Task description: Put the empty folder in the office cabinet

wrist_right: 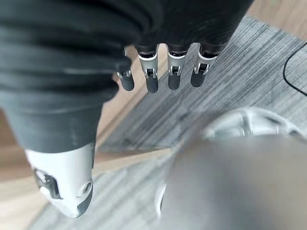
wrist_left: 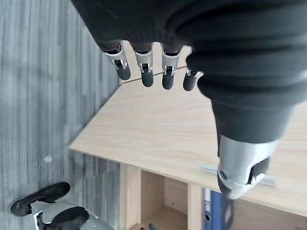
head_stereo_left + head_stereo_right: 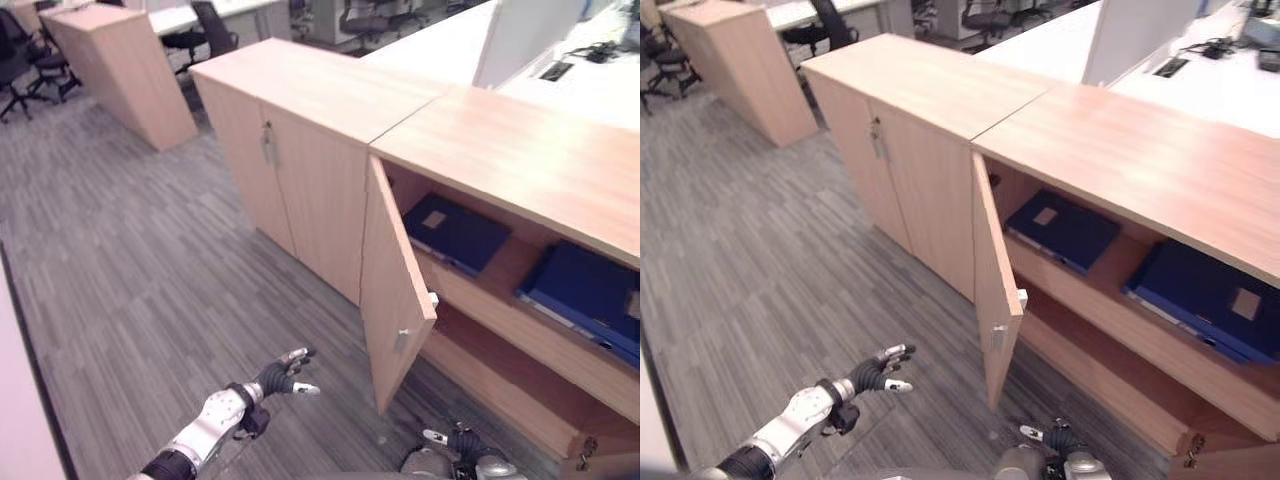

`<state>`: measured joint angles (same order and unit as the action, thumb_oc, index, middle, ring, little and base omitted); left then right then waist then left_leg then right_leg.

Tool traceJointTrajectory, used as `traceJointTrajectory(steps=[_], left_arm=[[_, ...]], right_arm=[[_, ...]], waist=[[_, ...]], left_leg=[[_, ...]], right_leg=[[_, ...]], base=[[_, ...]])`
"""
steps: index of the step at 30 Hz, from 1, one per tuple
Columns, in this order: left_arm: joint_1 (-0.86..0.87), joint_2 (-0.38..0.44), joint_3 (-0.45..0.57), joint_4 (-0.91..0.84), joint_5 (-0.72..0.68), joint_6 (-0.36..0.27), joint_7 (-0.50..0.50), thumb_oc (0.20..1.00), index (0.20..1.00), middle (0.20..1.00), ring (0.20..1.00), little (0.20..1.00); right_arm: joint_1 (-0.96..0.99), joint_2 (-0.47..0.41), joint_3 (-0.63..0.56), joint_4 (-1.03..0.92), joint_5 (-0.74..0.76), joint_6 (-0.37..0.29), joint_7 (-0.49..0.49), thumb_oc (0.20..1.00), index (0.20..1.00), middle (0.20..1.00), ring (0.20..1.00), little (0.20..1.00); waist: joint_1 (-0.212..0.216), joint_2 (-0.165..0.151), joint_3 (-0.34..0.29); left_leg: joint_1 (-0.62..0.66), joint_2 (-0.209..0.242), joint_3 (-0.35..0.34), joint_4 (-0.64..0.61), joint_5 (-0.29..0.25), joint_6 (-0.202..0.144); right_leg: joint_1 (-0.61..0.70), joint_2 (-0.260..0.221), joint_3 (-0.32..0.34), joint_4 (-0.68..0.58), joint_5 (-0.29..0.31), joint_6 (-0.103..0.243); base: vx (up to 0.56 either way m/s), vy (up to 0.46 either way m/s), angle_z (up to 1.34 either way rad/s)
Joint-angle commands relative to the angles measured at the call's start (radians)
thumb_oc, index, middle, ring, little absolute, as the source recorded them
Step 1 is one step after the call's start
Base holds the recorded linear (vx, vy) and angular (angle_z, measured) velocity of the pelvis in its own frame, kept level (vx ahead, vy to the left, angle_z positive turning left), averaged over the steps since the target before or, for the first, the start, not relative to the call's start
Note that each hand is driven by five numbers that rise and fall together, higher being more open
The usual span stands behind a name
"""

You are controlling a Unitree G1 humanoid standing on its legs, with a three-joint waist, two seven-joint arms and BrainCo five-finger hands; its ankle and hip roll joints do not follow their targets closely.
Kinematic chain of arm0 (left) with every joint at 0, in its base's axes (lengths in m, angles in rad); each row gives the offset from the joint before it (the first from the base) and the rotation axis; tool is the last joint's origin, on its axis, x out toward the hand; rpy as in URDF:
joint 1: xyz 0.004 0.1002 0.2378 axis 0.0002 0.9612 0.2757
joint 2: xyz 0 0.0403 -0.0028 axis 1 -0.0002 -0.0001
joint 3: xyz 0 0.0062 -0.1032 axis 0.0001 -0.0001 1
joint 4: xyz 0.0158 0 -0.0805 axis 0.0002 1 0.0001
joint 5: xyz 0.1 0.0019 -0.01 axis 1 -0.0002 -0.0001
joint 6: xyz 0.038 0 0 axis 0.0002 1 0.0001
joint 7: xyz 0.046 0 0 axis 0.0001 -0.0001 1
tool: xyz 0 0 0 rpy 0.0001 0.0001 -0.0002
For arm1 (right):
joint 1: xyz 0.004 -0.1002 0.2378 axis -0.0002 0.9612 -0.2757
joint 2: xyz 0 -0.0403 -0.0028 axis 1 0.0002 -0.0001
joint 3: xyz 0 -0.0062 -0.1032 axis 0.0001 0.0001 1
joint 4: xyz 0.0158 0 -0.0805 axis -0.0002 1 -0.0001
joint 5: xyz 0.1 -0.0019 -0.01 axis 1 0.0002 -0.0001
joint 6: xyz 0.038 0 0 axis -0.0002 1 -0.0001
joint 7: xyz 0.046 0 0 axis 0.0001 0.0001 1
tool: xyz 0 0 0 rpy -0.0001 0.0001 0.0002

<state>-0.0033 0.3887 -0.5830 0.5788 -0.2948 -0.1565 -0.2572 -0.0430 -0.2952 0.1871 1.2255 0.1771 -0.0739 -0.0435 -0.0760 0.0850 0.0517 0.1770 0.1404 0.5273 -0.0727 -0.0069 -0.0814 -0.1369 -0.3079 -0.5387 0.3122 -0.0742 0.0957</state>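
Both robot hands (image 3: 283,376) (image 3: 462,443) hang open, well below the shelved blue folder (image 3: 455,232).

Grey striped carpet (image 3: 130,270) covers the floor. A separate tall wooden unit (image 3: 120,70) stands well apart at the far left, with black office chairs (image 3: 30,60) beside it and another chair (image 3: 205,30) behind. White benches (image 3: 440,45) stretch beyond, one carrying a white partition panel (image 3: 525,35) and dark cables (image 3: 597,50).
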Motion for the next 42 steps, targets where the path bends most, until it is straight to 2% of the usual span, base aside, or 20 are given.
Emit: traceJointTrajectory(steps=[1, 3, 4, 5, 6, 7, 8, 9, 10, 11, 13, 14, 15, 17, 19, 21, 24, 29, 35, 42], left_arm=[[-0.058, -0.034, 0.049, -0.02, 0.011, -0.038, 0.013, 1.0, 1.0, 1.0, 1.0, 1.0], [-0.075, -0.066, 0.053, 0.026, 0.017, -0.037, 0.035, 1.0, 1.0, 1.0, 1.0, 1.0], [-0.092, -0.084, 0.056, 0.054, 0.023, -0.038, 0.05, 1.0, 1.0, 1.0, 1.0, 1.0], [-0.111, -0.103, 0.058, 0.086, 0.03, -0.035, 0.073, 1.0, 1.0, 1.0, 1.0, 1.0], [-0.153, -0.143, 0.06, 0.143, 0.023, -0.033, 0.107, 1.0, 1.0, 1.0, 1.0, 1.0], [-0.157, -0.147, 0.059, 0.148, 0.023, -0.035, 0.109, 1.0, 1.0, 1.0, 1.0, 1.0], [-0.204, -0.178, 0.064, 0.195, 0.006, -0.042, 0.148, 1.0, 1.0, 1.0, 1.0, 1.0], [-0.261, -0.207, 0.051, 0.23, -0.003, -0.048, 0.178, 1.0, 1.0, 1.0, 1.0, 1.0], [-0.293, -0.22, 0.047, 0.245, -0.01, -0.05, 0.194, 1.0, 1.0, 1.0, 1.0, 1.0], [-0.295, -0.22, 0.047, 0.247, -0.01, -0.051, 0.194, 1.0, 1.0, 1.0, 1.0, 1.0], [-0.331, -0.238, 0.043, 0.271, -0.027, -0.057, 0.209, 1.0, 1.0, 1.0, 1.0, 1.0], [-0.372, -0.243, 0.037, 0.294, -0.039, -0.063, 0.221, 1.0, 1.0, 1.0, 1.0, 1.0], [-0.373, -0.243, 0.037, 0.294, -0.039, -0.063, 0.221, 1.0, 1.0, 1.0, 1.0, 1.0], [-0.429, -0.24, 0.037, 0.327, -0.042, -0.071, 0.236, 1.0, 1.0, 1.0, 1.0, 1.0], [-0.474, -0.229, 0.067, 0.392, -0.036, -0.077, 0.252, 1.0, 1.0, 1.0, 1.0, 1.0], [-0.483, -0.224, 0.079, 0.418, -0.036, -0.077, 0.26, 1.0, 1.0, 1.0, 1.0, 1.0], [-0.517, -0.198, 0.121, 0.486, -0.031, -0.078, 0.272, 1.0, 1.0, 1.0, 1.0, 1.0], [-0.61, -0.103, 0.19, 0.561, -0.03, -0.076, 0.286, 1.0, 1.0, 1.0, 1.0, 1.0], [-0.637, -0.053, 0.218, 0.545, -0.027, -0.081, 0.292, 1.0, 1.0, 1.0, 1.0, 1.0], [-0.451, -0.103, 0.205, 0.415, -0.018, -0.098, 0.267, 1.0, 1.0, 1.0, 1.0, 1.0]], right_arm=[[-0.015, 0.023, 0.034, 0.027, 0.01, -0.005, -0.006, 1.0, 1.0, 1.0, 1.0, 1.0], [-0.012, 0.019, 0.049, 0.018, 0.004, -0.007, -0.003, 1.0, 1.0, 1.0, 1.0, 1.0], [-0.011, 0.016, 0.056, 0.015, 0.003, -0.008, -0.002, 1.0, 1.0, 1.0, 1.0, 1.0], [-0.002, 0.015, 0.065, 0.016, 0.003, -0.01, -0.001, 1.0, 1.0, 1.0, 1.0, 1.0], [0.011, 0.009, 0.07, 0.011, 0.012, -0.013, -0.009, 1.0, 1.0, 1.0, 1.0, 1.0], [0.01, 0.008, 0.07, 0.011, 0.012, -0.012, -0.009, 1.0, 1.0, 1.0, 1.0, 1.0], [0.009, -0.007, 0.079, 0.007, 0.019, -0.012, -0.016, 1.0, 1.0, 1.0, 1.0, 1.0], [0.006, -0.022, 0.086, 0.012, 0.025, -0.008, -0.022, 1.0, 1.0, 1.0, 1.0, 1.0], [0.004, -0.031, 0.089, 0.014, 0.028, -0.006, -0.023, 1.0, 1.0, 1.0, 1.0, 1.0], [0.003, -0.031, 0.088, 0.014, 0.028, -0.006, -0.023, 1.0, 1.0, 1.0, 1.0, 1.0], [-0.003, -0.042, 0.094, 0.025, 0.027, -0.006, -0.024, 1.0, 1.0, 1.0, 1.0, 1.0], [-0.015, -0.052, 0.1, 0.032, 0.027, -0.008, -0.025, 1.0, 1.0, 1.0, 1.0, 1.0], [-0.016, -0.052, 0.099, 0.033, 0.027, -0.008, -0.025, 1.0, 1.0, 1.0, 1.0, 1.0], [-0.039, -0.055, 0.106, 0.041, 0.03, -0.009, -0.027, 1.0, 1.0, 1.0, 1.0, 1.0], [-0.038, -0.045, 0.125, 0.034, 0.013, -0.007, -0.013, 1.0, 1.0, 1.0, 1.0, 1.0], [-0.031, -0.042, 0.131, 0.029, 0.002, -0.009, -0.007, 1.0, 1.0, 1.0, 1.0, 1.0], [-0.007, -0.031, 0.148, 0.006, -0.027, -0.009, 0.008, 1.0, 1.0, 1.0, 1.0, 1.0], [0.036, -0.018, 0.154, -0.018, -0.043, -0.012, 0.031, 1.0, 1.0, 1.0, 1.0, 1.0], [0.059, -0.008, 0.145, 0.004, -0.05, -0.009, 0.039, 1.0, 1.0, 1.0, 1.0, 1.0], [0.06, 0.015, 0.094, 0.044, -0.039, -0.004, 0.029, 1.0, 1.0, 1.0, 1.0, 1.0]], waist=[[-0.021, -0.02, 0.003], [-0.042, -0.02, -0.002], [-0.05, -0.028, 0.006], [-0.062, -0.036, 0.004], [-0.078, -0.045, 0.006], [-0.076, -0.042, 0.008], [-0.09, -0.051, 0.016], [-0.094, -0.062, 0.013], [-0.093, -0.067, 0.012], [-0.093, -0.069, 0.01], [-0.083, -0.073, 0.009], [-0.062, -0.07, 0.012], [-0.063, -0.07, 0.011], [-0.057, -0.067, 0.013], [-0.066, -0.061, 0.011], [-0.072, -0.057, 0.003], [-0.094, -0.055, -0.025], [-0.148, -0.066, -0.056], [-0.153, -0.075, -0.066], [-0.111, -0.09, -0.065]], left_leg=[[-0.075, -0.032, -0.076, 0.071, -0.016, 0.006], [-0.061, -0.006, -0.07, 0.111, -0.04, -0.015], [-0.074, 0.019, -0.036, 0.157, -0.027, -0.018], [-0.073, 0.048, -0.041, 0.204, -0.048, -0.036], [-0.096, 0.119, -0.019, 0.298, 0.018, -0.075], [-0.097, 0.127, -0.02, 0.305, 0.019, -0.082], [-0.12, 0.166, -0.037, 0.393, 0.113, -0.092], [-0.155, 0.138, -0.137, 0.395, 0.115, -0.079], [-0.176, 0.102, -0.2, 0.364, 0.082, -0.066], [-0.178, 0.099, -0.199, 0.359, 0.086, -0.064], [-0.186, 0.042, -0.315, 0.253, 0.019, -0.047], [-0.219, 0.003, -0.455, 0.182, 0.032, -0.053], [-0.222, 0.002, -0.456, 0.18, 0.035, -0.053], [-0.257, -0.017, -0.548, 0.143, 0.064, -0.063], [-0.237, -0.01, -0.583, 0.097, 0.069, -0.07], [-0.214, -0.004, -0.568, 0.082, 0.071, -0.071], [-0.139, 0.001, -0.485, 0.021, 0.07, -0.065], [-0.069, -0.012, -0.367, -0.015, 0.042, -0.046], [-0.059, -0.034, -0.342, -0.015, 0.018, -0.03], [-0.062, -0.065, -0.347, -0.015, -0.005, -0.004]], right_leg=[[0.093, 0.016, 0.071, -0.225, 0.116, 0.109], [0.11, 0.048, 0.118, -0.249, 0.086, 0.108], [0.109, 0.059, 0.121, -0.258, 0.094, 0.087], [0.128, 0.078, 0.157, -0.272, 0.063, 0.085], [0.16, 0.118, 0.181, -0.305, 0.043, 0.058], [0.163, 0.125, 0.182, -0.309, 0.043, 0.054], [0.167, 0.163, 0.219, -0.321, 0.051, 0.019], [0.178, 0.172, 0.274, -0.339, 0.047, 0.018], [0.179, 0.17, 0.312, -0.339, 0.045, 0.023], [0.175, 0.167, 0.312, -0.338, 0.047, 0.023], [0.174, 0.167, 0.374, -0.332, 0.038, 0.038], [0.189, 0.184, 0.443, -0.333, 0.027, 0.048], [0.186, 0.183, 0.442, -0.333, 0.029, 0.048], [0.191, 0.201, 0.506, -0.337, 0.026, 0.056], [0.192, 0.22, 0.593, -0.336, 0.019, 0.06], [0.193, 0.223, 0.613, -0.338, 0.02, 0.064], [0.197, 0.22, 0.656, -0.342, 0.024, 0.074], [0.174, 0.193, 0.725, -0.345, 0.055, 0.117], [0.16, 0.163, 0.719, -0.348, 0.076, 0.144], [0.142, 0.127, 0.674, -0.34, 0.099, 0.165]], base=[[0.01, -0.203, -0.72], [0.04, -0.183, -0.63], [0.09, -0.202, -0.68], [0.07, -0.306, -0.97], [0.15, -0.235, -1.02], [0.1, -0.263, -0.97], [0.12, -0.13, -1.17], [0.18, -0.092, -1.33], [0.14, 0.011, -1.29], [0.1, 0.054, -0.78], [0.2, 0.085, -0.64], [0.23, 0.072, -0.83], [0.24, 0.037, -1.05], [0.15, 0.002, -1.28], [0.18, 0.049, -1.08], [0.16, 0.072, -1.31], [0.2, 0.1, -0.99], [0.1, 0.103, -0.86], [0.0, 0.093, -0.3], [-0.05, 0.082, -0.03]])
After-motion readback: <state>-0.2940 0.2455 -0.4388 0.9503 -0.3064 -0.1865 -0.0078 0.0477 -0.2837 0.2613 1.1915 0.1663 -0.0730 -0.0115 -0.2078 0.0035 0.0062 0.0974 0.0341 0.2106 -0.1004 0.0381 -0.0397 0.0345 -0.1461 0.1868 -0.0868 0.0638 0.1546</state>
